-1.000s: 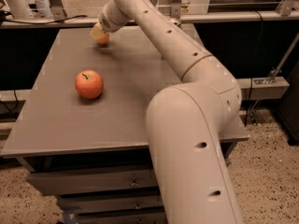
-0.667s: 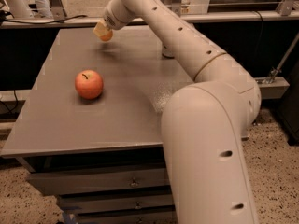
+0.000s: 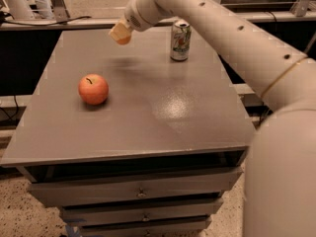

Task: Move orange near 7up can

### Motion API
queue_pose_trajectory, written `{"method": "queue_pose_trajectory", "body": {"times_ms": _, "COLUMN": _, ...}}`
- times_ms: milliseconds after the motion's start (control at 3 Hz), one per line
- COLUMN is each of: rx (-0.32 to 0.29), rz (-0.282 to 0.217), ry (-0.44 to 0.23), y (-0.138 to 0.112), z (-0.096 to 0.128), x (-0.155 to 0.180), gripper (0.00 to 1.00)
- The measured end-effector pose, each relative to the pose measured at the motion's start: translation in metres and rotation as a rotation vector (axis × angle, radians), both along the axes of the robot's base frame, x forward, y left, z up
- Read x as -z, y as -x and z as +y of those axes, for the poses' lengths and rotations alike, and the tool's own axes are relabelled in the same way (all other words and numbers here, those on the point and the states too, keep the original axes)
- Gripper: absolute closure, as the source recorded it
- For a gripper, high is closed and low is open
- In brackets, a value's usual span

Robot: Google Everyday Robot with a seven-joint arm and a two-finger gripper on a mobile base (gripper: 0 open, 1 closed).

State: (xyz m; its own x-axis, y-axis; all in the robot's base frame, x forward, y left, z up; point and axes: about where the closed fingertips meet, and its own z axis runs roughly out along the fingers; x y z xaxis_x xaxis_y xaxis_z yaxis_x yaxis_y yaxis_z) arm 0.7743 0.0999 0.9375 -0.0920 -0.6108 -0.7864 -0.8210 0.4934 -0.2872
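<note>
My gripper [image 3: 120, 34] hangs above the far left part of the grey table [image 3: 148, 117], lifted off its surface. It is shut on the orange [image 3: 124, 39], of which only a small orange part shows below the pale fingers. A faint shadow lies on the table under it. The 7up can [image 3: 180, 40] stands upright at the far middle of the table, to the right of the gripper and apart from it. My white arm reaches in from the right, over the can.
A larger red-orange apple [image 3: 93, 89] with a dark stem sits on the left part of the table. Drawers [image 3: 140, 191] run below the table's front edge. A dark bench and metal frames stand behind the table.
The gripper has lifted the orange off the far left corner and carried it to the right, toward the can. The can, hidden by the arm before, now shows.
</note>
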Motion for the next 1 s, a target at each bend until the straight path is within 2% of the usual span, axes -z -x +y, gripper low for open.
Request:
{"method": "queue_pose_trajectory", "body": {"times_ms": 333, "rx": 0.005, "rz": -0.03, "ry": 0.034, "y": 0.052, "z": -0.046, "x": -0.014, "gripper": 1.0}}
{"method": "queue_pose_trajectory", "body": {"times_ms": 667, "rx": 0.059, "rz": -0.025, "ry": 0.068, "y": 0.098, "z": -0.098, "x": -0.011, "gripper": 1.0}}
{"method": "queue_pose_trajectory", "body": {"times_ms": 1000, "rx": 0.124, "rz": -0.001, "ry": 0.077, "y": 0.123, "z": -0.142, "x": 0.004, "gripper": 1.0}}
